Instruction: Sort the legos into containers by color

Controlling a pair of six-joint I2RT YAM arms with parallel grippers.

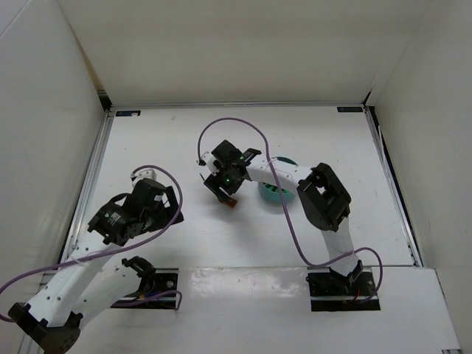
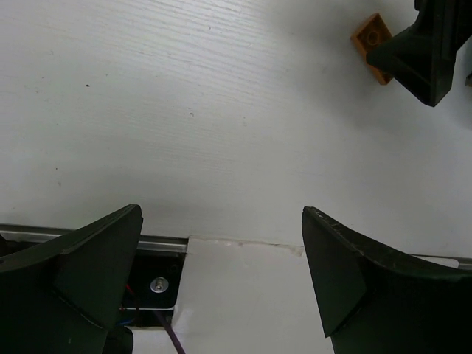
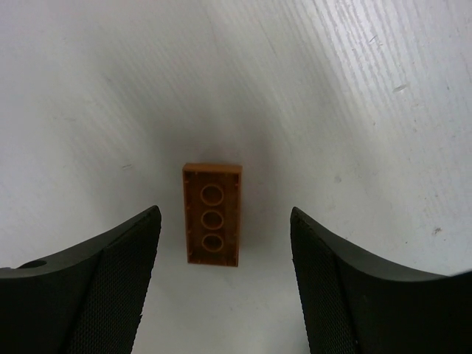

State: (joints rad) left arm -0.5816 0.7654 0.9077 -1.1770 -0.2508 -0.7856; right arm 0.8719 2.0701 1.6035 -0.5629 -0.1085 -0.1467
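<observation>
One orange lego (image 3: 212, 223) lies upside down on the white table, its three underside rings showing. My right gripper (image 3: 225, 212) is open and hovers over it, one finger on each side, neither touching it. In the top view the right gripper (image 1: 222, 192) sits mid-table with the orange lego (image 1: 231, 203) at its tip. The teal bowl (image 1: 274, 195) stands just to its right, mostly hidden under the right arm. My left gripper (image 2: 221, 214) is open and empty over the table's near edge; the orange lego (image 2: 371, 43) shows at the upper right of its view. No other legos show.
White walls enclose the table on three sides. Purple cables (image 1: 254, 133) loop over both arms. A metal rail and the left arm's base mount (image 2: 151, 280) lie at the near edge. One dark finger of the right gripper (image 2: 428, 51) shows in the left wrist view.
</observation>
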